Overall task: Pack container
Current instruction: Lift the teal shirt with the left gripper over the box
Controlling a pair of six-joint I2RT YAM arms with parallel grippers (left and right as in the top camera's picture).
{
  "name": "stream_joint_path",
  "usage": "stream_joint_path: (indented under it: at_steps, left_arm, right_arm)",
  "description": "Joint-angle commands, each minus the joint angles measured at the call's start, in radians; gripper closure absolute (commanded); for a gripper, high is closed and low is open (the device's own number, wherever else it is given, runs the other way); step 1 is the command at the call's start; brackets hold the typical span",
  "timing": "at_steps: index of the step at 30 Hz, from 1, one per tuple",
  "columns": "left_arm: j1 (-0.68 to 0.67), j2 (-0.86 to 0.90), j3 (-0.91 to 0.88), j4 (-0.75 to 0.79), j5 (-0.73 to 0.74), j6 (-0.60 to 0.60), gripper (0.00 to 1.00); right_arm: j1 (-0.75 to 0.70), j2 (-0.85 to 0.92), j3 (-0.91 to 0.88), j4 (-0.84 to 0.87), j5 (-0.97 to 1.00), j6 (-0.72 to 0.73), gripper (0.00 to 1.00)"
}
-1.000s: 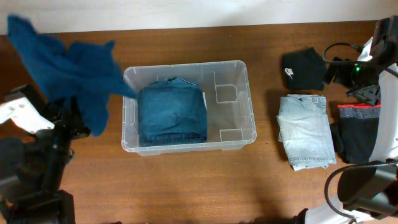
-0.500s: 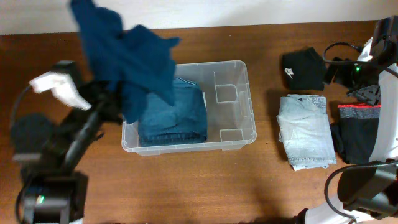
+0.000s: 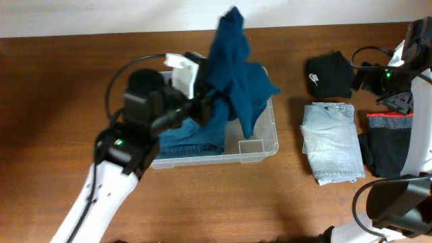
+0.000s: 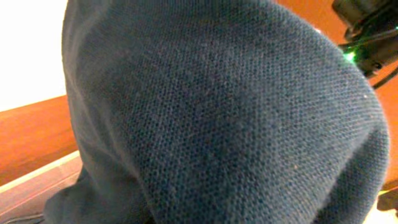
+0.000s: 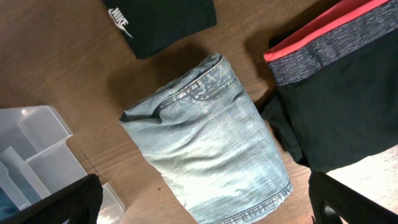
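One white Nike swoosh on black garment [image 5: 163, 17]; left pincer [image 3: 204, 102] clamped on blue cloth [image 3: 237, 74], right pincer [image 5: 205, 208] apart.

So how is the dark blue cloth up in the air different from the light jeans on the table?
The dark blue cloth is deep blue; the light jeans are pale. The cloth hangs crumpled over the container; the jeans lie folded flat on the table. Both are blue fabric.

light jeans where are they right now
In the overhead view the light jeans lie folded right of the container, in front of the black top and left of the red-banded black cloth.
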Motion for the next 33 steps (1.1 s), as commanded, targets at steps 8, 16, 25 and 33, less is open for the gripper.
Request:
stream_joint_path:
  at_steps: [8, 16, 25, 33]
  left_arm:
    - [-0.003, -0.007, 0.045, 0.315, 0.14, -0.24, 0.99]
    - [-0.003, -0.007, 0.045, 0.534, 0.291, -0.122, 0.99]
    - [-0.003, -0.007, 0.047, 0.06, -0.336, 0.198, 0.99]
    - [-0.003, -0.007, 0.093, -0.195, -0.586, 0.573, 0.99]
  right_arm:
    - [-0.003, -0.005, 0.018, 0.001, 0.013, 0.011, 0.02]
    - [-0.003, -0.005, 0.018, 0.001, 0.013, 0.012, 0.02]
    - [-0.003, -0.005, 0.018, 0.001, 0.013, 0.012, 0.02]
    - [-0.003, -0.005, 0.018, 0.001, 0.013, 0.012, 0.02]
